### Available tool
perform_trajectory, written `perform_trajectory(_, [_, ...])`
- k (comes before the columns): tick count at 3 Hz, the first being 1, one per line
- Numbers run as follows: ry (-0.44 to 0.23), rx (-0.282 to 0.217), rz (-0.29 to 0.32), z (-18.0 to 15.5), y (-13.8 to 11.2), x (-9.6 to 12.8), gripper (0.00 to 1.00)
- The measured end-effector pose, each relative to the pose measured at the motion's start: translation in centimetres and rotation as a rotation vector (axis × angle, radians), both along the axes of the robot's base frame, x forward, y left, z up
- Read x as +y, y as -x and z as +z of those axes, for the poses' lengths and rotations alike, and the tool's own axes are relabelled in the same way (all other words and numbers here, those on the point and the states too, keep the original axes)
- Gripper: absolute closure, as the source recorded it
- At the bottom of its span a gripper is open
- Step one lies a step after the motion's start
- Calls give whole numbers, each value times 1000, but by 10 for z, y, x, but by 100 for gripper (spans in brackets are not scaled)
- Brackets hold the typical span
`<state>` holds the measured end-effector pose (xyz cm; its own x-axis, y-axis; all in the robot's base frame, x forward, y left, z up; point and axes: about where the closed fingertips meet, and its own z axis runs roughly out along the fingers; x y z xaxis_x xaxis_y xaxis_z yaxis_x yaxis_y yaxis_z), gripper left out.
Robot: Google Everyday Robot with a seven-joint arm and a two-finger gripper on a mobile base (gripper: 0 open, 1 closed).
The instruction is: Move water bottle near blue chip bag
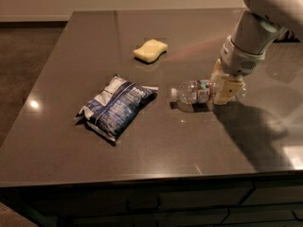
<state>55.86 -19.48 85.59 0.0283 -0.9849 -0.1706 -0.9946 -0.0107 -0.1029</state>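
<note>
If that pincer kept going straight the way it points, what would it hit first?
Probably the water bottle: the pincer points down at its wide end. Depth is unclear, so they may be touching.

dark grey glossy stone table (pixel 57 141) carrying three things: a pale yellow sponge (pixel 150 50) toward the far side, a crinkled dark blue and white foil chip bag (pixel 116 108) left of centre, and a clear ribbed plastic water bottle (pixel 191 91) on its side near the bag, not touching it. the cream gripper (pixel 226 86) is at the bottle's base end.
</note>
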Motion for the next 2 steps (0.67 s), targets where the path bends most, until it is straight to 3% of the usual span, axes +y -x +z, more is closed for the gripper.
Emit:
perform_trajectory(1, [-12, 0, 68, 6, 6, 31, 100])
perform_trajectory(2, [-22, 12, 127, 6, 15, 58, 100])
